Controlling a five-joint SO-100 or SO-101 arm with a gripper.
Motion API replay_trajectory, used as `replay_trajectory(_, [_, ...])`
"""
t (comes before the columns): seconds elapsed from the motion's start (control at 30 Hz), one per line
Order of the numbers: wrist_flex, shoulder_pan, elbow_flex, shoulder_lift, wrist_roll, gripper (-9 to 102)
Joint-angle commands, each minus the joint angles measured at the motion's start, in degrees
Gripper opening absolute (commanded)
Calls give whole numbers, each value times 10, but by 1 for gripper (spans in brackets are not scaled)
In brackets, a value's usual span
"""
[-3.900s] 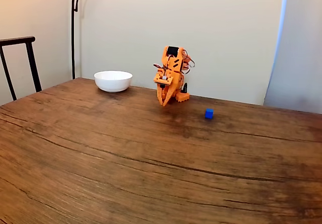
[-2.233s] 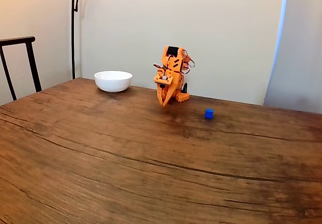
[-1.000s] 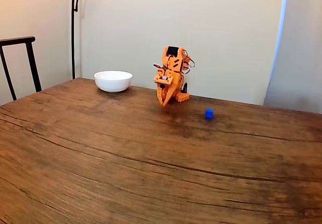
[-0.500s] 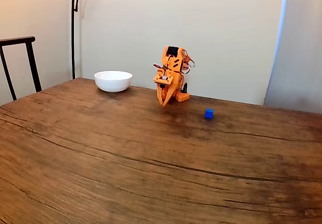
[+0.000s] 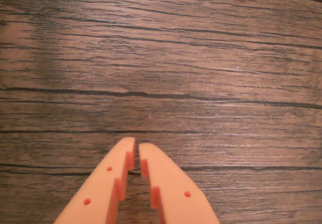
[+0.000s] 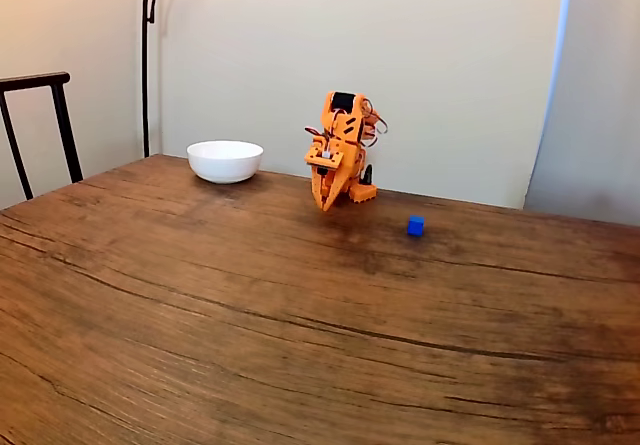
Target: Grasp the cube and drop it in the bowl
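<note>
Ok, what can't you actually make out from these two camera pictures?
- Inside of the bowl, fixed view: the low camera angle and the near rim hide its bottom.
- Far faces of the cube, fixed view: turned away, and too small for detail.
- Gripper, wrist view: its base is cut off by the bottom edge.
- Chair, fixed view: cut by the left edge and the table.

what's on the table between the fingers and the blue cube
Nothing: in the fixed view, bare wooden table separates the gripper from the cube.
</note>
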Motion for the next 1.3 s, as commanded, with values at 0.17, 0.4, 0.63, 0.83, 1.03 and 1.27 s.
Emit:
replay_trajectory(0.17, [36, -20, -3, -5, -5, 0])
replay_trajectory(0.4, [43, -46, -46, -5, 1, -1])
replay_trajectory(0.63, [45, -92, -175, -6, 0, -1])
replay_trajectory(0.83, [36, -161, -265, -8, -6, -1])
replay_trajectory(1.03, [36, -205, -340, -11, -25, 0])
replay_trajectory(1.27, [36, -276, -341, -12, -59, 0])
